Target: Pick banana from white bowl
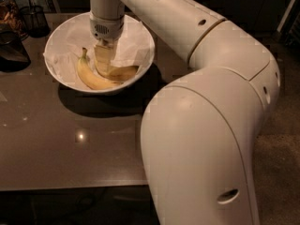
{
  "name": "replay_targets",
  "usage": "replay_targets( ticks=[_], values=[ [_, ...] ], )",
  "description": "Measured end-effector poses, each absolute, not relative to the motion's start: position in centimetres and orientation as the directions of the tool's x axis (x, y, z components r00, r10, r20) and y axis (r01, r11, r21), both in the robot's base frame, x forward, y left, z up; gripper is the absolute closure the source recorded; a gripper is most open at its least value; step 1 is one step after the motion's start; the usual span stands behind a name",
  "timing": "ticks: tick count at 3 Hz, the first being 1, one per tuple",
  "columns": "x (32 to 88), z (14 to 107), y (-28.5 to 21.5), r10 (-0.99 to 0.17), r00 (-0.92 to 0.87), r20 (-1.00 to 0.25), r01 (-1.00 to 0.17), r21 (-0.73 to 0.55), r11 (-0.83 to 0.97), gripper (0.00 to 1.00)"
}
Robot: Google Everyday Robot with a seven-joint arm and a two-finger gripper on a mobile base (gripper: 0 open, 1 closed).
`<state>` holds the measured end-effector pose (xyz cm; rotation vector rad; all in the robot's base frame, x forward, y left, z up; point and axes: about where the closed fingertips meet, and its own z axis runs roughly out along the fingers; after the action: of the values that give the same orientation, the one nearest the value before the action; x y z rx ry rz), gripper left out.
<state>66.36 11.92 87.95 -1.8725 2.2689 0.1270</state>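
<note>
The white bowl [140,36], lined with crumpled white paper, stands on the dark table at the upper left. Two yellow bananas lie in it. The shorter, plumper banana [125,73] lies at the front right of the bowl. The longer curved banana [89,76] lies to its left, stem pointing up. My gripper [104,63] reaches straight down into the bowl from above. Its tip is down at the bananas, at the upper end of the shorter one, and it hides part of that one.
A dark wire-mesh cup [33,18] and a dark object [11,50] stand at the table's far left. My large white arm [211,125] fills the right and front of the view. The table's front edge [70,184] runs along the bottom left.
</note>
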Motion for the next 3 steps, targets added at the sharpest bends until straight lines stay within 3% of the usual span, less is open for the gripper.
replay_targets(
  ticks=[3],
  values=[
    [67.0,85.8,11.9,-0.960,-0.191,-0.205,-0.979,-0.024,0.200,0.61]
  ],
)
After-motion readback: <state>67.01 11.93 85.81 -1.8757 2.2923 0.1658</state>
